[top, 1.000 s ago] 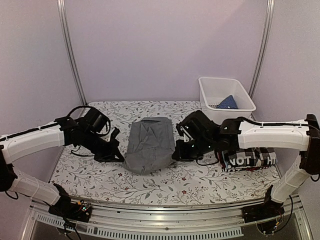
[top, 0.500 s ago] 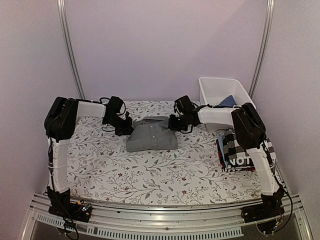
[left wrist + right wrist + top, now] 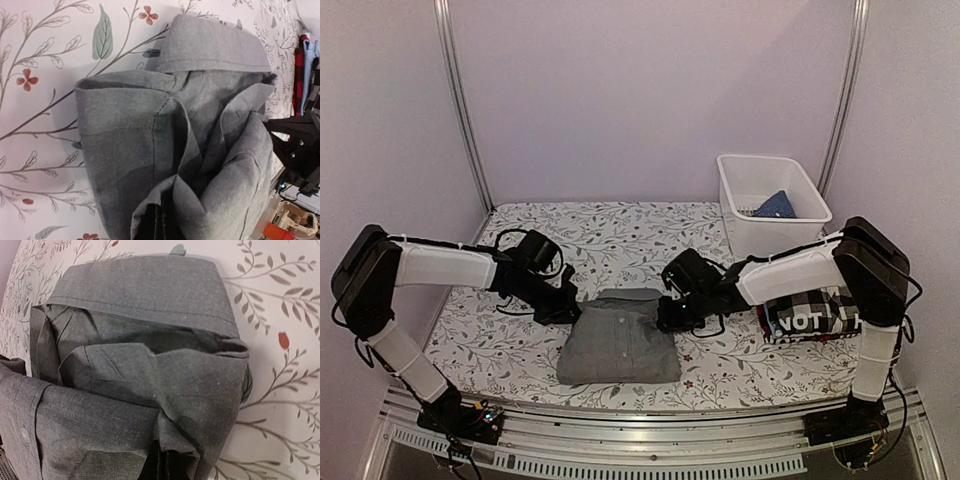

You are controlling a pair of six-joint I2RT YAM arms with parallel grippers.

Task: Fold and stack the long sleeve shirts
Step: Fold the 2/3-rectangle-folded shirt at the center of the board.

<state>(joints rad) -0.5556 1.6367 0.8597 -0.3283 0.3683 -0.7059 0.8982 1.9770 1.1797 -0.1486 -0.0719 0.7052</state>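
Note:
The plain grey button-up shirt (image 3: 620, 338) lies folded into a rectangle near the table's front edge. My left gripper (image 3: 569, 307) is shut on its far left corner. My right gripper (image 3: 668, 313) is shut on its far right corner. In the left wrist view the grey cloth (image 3: 175, 135) bunches over the dark fingertips (image 3: 159, 226). The right wrist view shows the same: cloth (image 3: 150, 340) pinched at the fingertips (image 3: 172, 469). At the right lies a stack with the checked shirt (image 3: 803, 300) and the dark "NOT" shirt (image 3: 812, 322).
A white basket (image 3: 740, 190) stands at the back right with a blue cloth (image 3: 778, 205) inside. The table has a floral cover (image 3: 500, 345). Purple walls close in the back and both sides.
Both grippers have come from the back of the table toward the front, bringing the folded grey shirt with them. The shirt now lies nearer the front edge.

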